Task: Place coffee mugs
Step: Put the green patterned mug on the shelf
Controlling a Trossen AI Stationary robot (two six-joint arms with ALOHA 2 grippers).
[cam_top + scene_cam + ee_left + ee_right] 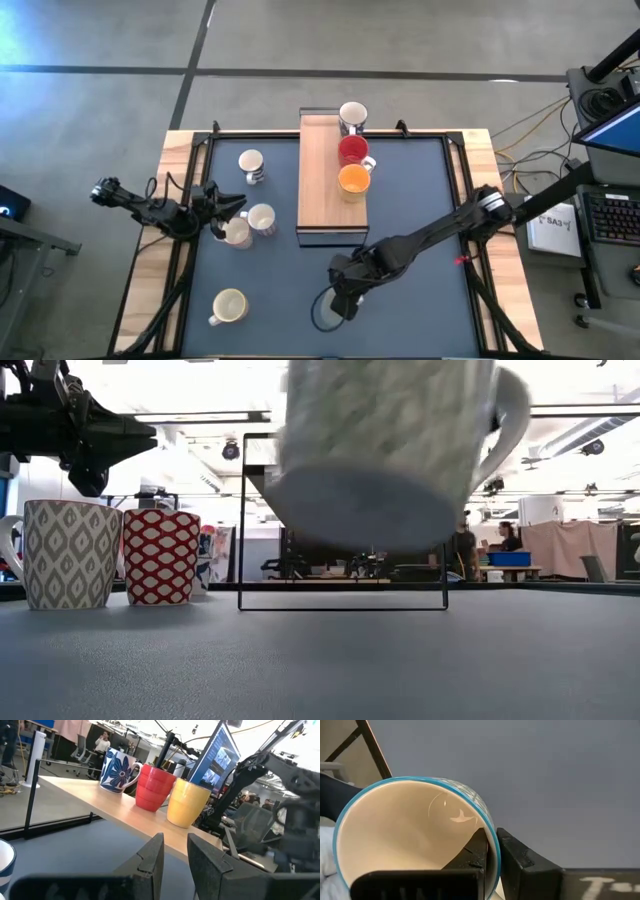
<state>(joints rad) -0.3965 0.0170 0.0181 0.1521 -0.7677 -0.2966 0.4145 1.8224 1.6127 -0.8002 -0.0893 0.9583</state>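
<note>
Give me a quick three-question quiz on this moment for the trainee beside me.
1. True or false: the right gripper is shut on the rim of a blue-rimmed mug.
2. How many mugs stand on the wooden board? A) two B) three C) four
3. Fill in: on the board, the red mug sits between the blue-flowered mug and the ___ mug.

Key: 1 true; 2 B; 3 orange.

Blue-rimmed mug [415, 835] tilted, apparently off the mat; seven others upright.
</note>
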